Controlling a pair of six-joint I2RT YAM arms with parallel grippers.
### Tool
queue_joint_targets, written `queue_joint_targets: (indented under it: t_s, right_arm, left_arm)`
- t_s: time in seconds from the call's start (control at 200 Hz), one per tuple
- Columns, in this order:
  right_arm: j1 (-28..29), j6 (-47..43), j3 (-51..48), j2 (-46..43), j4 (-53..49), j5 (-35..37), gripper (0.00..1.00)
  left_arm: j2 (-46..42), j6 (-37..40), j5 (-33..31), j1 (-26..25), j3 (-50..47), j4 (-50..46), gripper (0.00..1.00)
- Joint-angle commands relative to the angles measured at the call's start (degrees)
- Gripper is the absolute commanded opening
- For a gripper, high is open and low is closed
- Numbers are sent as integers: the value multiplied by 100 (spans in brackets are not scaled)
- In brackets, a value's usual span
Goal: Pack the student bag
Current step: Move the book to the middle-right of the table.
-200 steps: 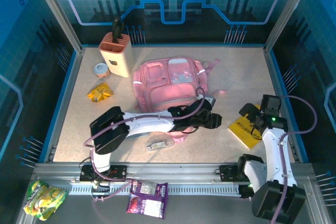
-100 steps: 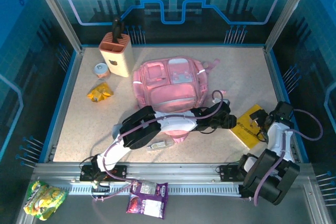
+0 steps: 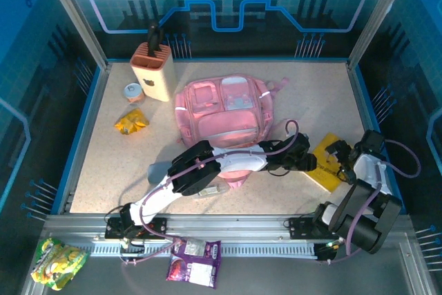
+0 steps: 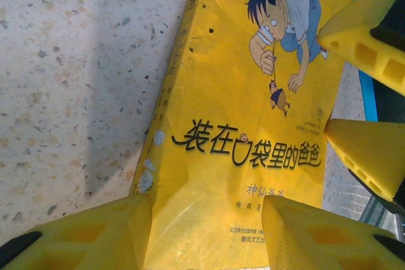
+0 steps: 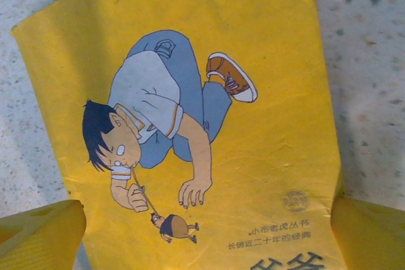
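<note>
The student bag (image 3: 224,112), a large pink backpack, lies flat in the middle of the table. A yellow book (image 3: 323,173) with a cartoon boy on its cover lies to its right. My left gripper (image 3: 312,163) reaches across to the book's left side. In the left wrist view it (image 4: 205,238) is open, one fingertip (image 4: 82,232) by the spine and the other over the book's (image 4: 253,93) cover. My right gripper (image 3: 335,158) hangs over the book's right part. In the right wrist view it (image 5: 205,238) stands wide open, straddling the book (image 5: 202,124) without gripping it.
A beige holder (image 3: 152,70), a small round tin (image 3: 132,92) and a yellow snack packet (image 3: 131,122) sit at the back left. A pencil case (image 3: 208,188) lies under my left arm. The blue table rim (image 3: 376,129) runs close to the book's right. Snack bags (image 3: 195,260) lie beyond the front rail.
My left arm has stretched further right, from the bag's lower edge to the book. My right arm has folded down, lowering its gripper over the book.
</note>
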Motion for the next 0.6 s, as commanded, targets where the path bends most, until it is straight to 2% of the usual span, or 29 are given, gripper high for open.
queue_joint_targets:
  t_s: [0.0,0.135,0.25,0.325,0.425,0.52,0.595]
  right_arm:
    - [452,-8,27,131,-25,-817,100]
    - [999,-37,183,222,-193,-1018,100]
    - [1307,-217,276,328,-327,-979,100]
    - [1482,-200,220,334,-308,-1119,100]
    - [1938,-142,183,315,-455,-1251,100]
    - [2074,-146,195,91,-601,-1166,100]
    - [2032,-230,233,-92,-678,-973,100]
  left_arm:
    - [-328,-239,73,-219,-319,-456,50]
    - [-904,-451,-136,-324,-1241,-366,50]
    - [-1501,-680,-505,-412,-2214,19,50]
    - [-1736,-870,-487,-451,-2614,270,50]
    - [-2101,-1105,-812,-487,-3227,549,50]
    - [-2395,-1098,-1143,-484,-3464,572,50]
    - [-2470,-971,-1173,-475,-3436,581,50]
